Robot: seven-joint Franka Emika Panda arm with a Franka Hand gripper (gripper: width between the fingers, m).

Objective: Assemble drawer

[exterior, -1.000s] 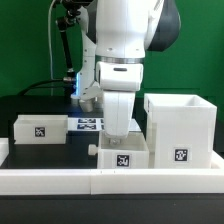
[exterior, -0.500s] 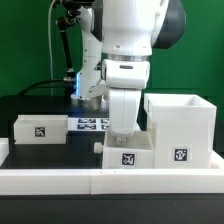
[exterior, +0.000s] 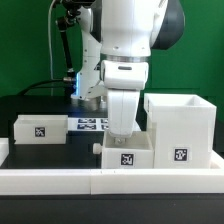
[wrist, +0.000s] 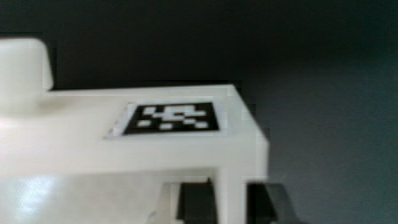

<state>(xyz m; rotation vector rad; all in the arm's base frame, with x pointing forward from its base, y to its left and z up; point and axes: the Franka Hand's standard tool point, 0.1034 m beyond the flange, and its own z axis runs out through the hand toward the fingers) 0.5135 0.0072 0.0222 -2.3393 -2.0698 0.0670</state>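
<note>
The drawer's parts are white plastic. A small knobbed tray (exterior: pixel 128 157) with a square tag stands in the middle, against the tall hollow box (exterior: pixel 180 125) at the exterior view's right. A second tray (exterior: pixel 40 130) lies at the exterior view's left. My gripper (exterior: pixel 122 133) reaches straight down onto the middle tray. In the wrist view my gripper (wrist: pixel 228 205) is shut on that tray's wall, with one black finger (wrist: pixel 192 205) on each side. The tray's tag (wrist: pixel 173 118) and its knob (wrist: pixel 18 65) show there.
The marker board (exterior: pixel 88 124) lies flat on the black table behind the trays. A low white border rail (exterior: pixel 60 178) runs along the front edge. A dark stand and cables rise at the back left, before a green backdrop.
A second ago the gripper and the middle tray were slightly further to the exterior view's left. They have shifted right toward the tall box. They have moved only slightly in the last half second.
</note>
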